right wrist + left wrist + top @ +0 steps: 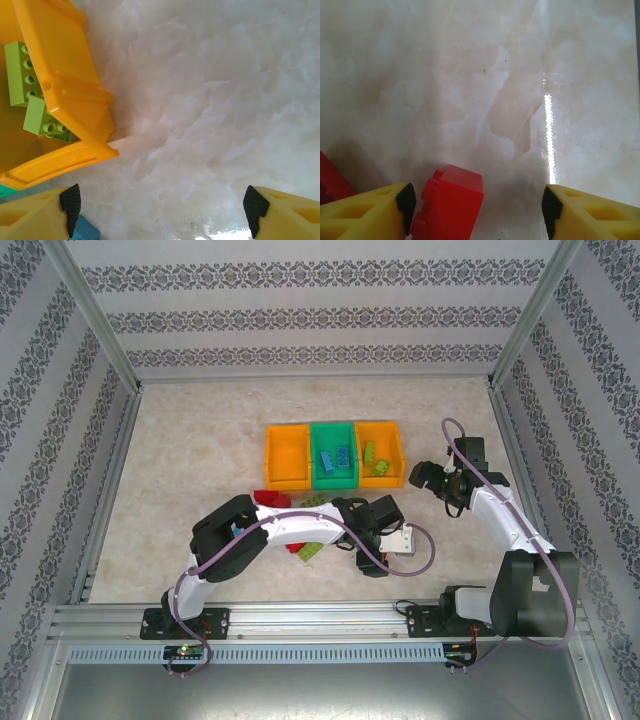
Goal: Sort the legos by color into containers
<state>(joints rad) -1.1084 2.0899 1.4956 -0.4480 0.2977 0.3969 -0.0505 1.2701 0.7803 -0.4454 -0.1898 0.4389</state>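
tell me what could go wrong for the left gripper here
The small red studded plastic brick sits off-centre in the open left gripper, close beside one finger pad; closing might twist it instead of gripping squarely.
A second red brick lies just outside that finger and could get nudged.
The open right gripper hangs close to the orange plastic bin's corner and might bump it.

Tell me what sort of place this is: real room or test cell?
Probably a lab test cell dressed up as a room. An aluminium-profile frame boxes it in, the walls are flat wallpaper panels, and the marble-look tabletop sits inside that frame.
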